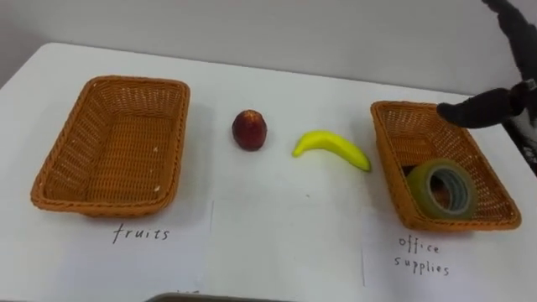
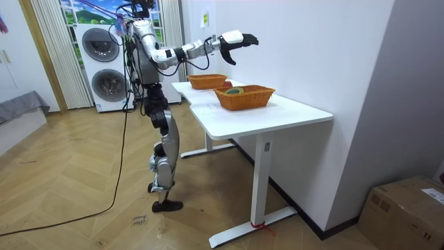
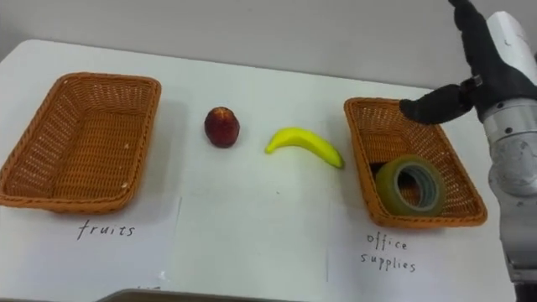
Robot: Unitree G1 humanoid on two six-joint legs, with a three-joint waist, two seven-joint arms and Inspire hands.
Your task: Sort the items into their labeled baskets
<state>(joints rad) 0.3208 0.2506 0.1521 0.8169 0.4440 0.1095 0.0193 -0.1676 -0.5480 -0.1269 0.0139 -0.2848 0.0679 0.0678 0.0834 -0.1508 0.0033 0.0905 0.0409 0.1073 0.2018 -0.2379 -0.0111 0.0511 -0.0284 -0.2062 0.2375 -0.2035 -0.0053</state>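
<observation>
On the white table (image 1: 277,243) a red apple (image 1: 250,130) and a yellow banana (image 1: 331,147) lie between two wicker baskets. The left basket (image 1: 138,80), with a fruit label on paper in front of it, holds nothing. The right basket (image 1: 383,155), labelled for office supplies, contains a roll of tape (image 1: 419,186) near its front corner. My right hand (image 1: 487,105) hovers above that basket's far edge, open, fingers relaxed and empty. In the room view the same hand (image 2: 239,40) is raised over the table.
I stand at the table's long side with a wall right behind the table. The table's far edge runs close behind the baskets. Washing machines (image 2: 104,66) stand behind me, and a cardboard box (image 2: 406,212) sits on the floor.
</observation>
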